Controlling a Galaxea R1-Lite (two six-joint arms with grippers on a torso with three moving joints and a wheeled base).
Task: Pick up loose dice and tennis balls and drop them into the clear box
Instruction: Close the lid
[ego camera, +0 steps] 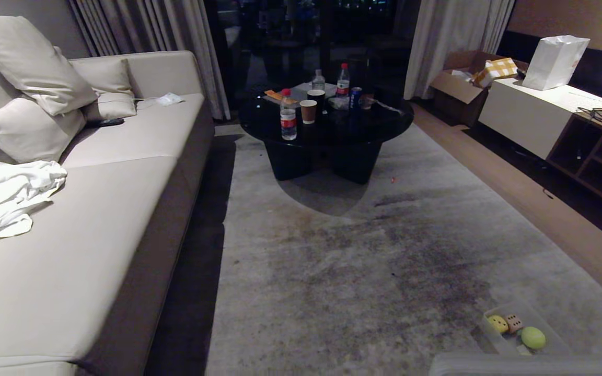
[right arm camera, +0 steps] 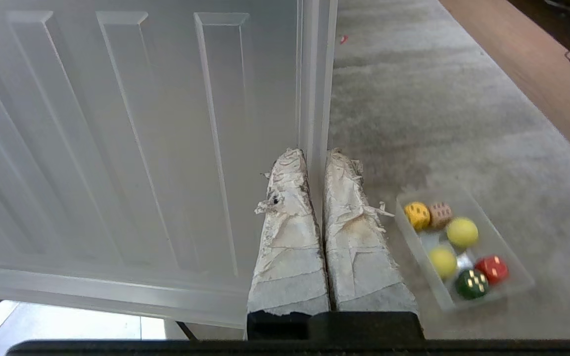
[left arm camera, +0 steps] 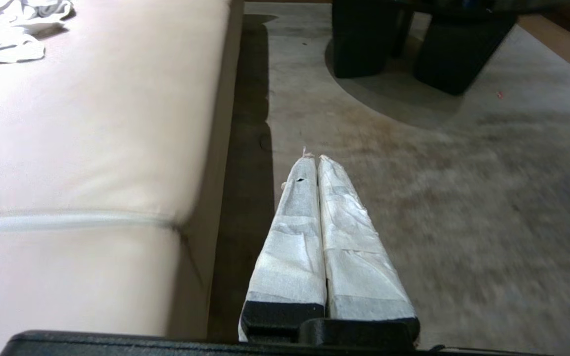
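Right wrist view: right claw clamped on ribbed clear lid; clear box holding dice, tennis balls. Left claw pressed closed, empty, over rug.

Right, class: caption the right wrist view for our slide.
Right gripper clamps the ribbed clear lid beside the filled clear box.

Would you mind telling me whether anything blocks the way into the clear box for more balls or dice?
Nothing visible covers the clear box; its top is open. The lid is pinched in the right gripper, beside the box.
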